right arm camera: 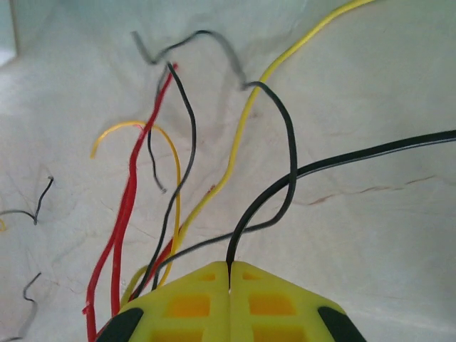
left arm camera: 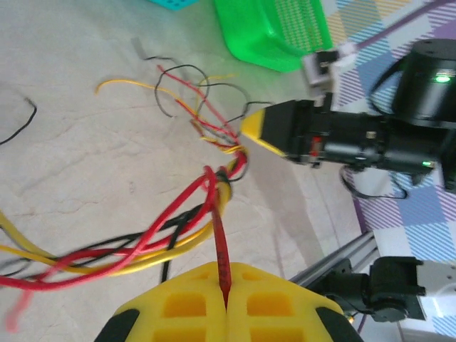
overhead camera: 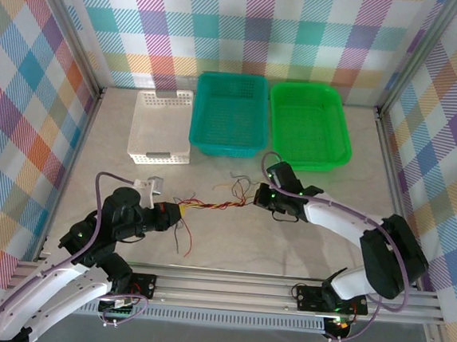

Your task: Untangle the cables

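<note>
Left gripper [overhead camera: 179, 211] pinches a red strand of the cables [overhead camera: 209, 204], right gripper [overhead camera: 252, 197] a black one, midway across the tabletop [overhead camera: 302, 245], bare room toward its near edge.

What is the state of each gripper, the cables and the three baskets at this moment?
left gripper: shut on red cable
right gripper: shut on black cable
cables: twisted together, strung between the grippers
white basket: upright, empty
teal basket: upright, empty
green basket: upright, empty
</note>
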`<state>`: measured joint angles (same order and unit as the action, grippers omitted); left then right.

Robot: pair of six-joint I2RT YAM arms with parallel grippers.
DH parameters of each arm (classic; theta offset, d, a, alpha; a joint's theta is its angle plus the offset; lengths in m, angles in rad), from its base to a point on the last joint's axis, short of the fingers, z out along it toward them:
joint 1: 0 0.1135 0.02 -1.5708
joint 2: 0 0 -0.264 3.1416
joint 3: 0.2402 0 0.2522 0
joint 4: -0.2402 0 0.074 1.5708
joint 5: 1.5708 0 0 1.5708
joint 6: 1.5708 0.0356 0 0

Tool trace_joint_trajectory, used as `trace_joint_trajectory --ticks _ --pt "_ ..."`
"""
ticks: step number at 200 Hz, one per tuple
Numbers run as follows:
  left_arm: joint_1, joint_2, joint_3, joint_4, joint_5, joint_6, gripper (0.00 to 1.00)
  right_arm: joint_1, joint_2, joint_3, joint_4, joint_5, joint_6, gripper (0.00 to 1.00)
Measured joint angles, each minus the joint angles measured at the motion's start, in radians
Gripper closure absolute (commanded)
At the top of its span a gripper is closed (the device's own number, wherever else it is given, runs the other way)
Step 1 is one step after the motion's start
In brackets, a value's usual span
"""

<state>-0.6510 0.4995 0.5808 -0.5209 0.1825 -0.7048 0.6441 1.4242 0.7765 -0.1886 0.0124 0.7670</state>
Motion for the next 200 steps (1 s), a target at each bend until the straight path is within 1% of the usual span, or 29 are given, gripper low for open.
trace_joint_trajectory --ticks 24,36,80,110,131,152,179,200 --pt "0.0 0.019 0.0 -0.043 -0.048 -0.019 1.0 -0.023 -0.086 -0.034 -0.017 0.018 -0.014 1.0" --pt "0.0 0.023 0.0 -0.065 -0.072 -0.031 1.0 -0.056 -0.134 -0.056 -0.033 0.014 -0.022 1.0" --pt "0.0 0.022 0.016 -0.14 -0.142 -0.04 1.0 -0.258 -0.338 -0.105 -0.145 -0.014 -0.072 1.0" --pt "0.002 0.019 0.061 -0.202 -0.201 -0.038 1.0 -0.359 -0.41 -0.105 -0.227 -0.02 -0.114 1.0" --pt "0.006 0.015 0.121 -0.261 -0.249 -0.03 1.0 -0.416 -0.437 -0.107 -0.286 -0.025 -0.133 1.0" --pt "0.007 -0.002 0.213 -0.337 -0.321 -0.008 1.0 -0.486 -0.474 -0.117 -0.327 -0.032 -0.145 1.0" --pt "0.011 -0.042 0.375 -0.425 -0.448 0.036 1.0 -0.574 -0.498 -0.143 -0.359 -0.032 -0.151 1.0" --pt "0.013 -0.063 0.491 -0.466 -0.539 0.077 1.0 -0.607 -0.505 -0.165 -0.382 -0.029 -0.152 1.0"
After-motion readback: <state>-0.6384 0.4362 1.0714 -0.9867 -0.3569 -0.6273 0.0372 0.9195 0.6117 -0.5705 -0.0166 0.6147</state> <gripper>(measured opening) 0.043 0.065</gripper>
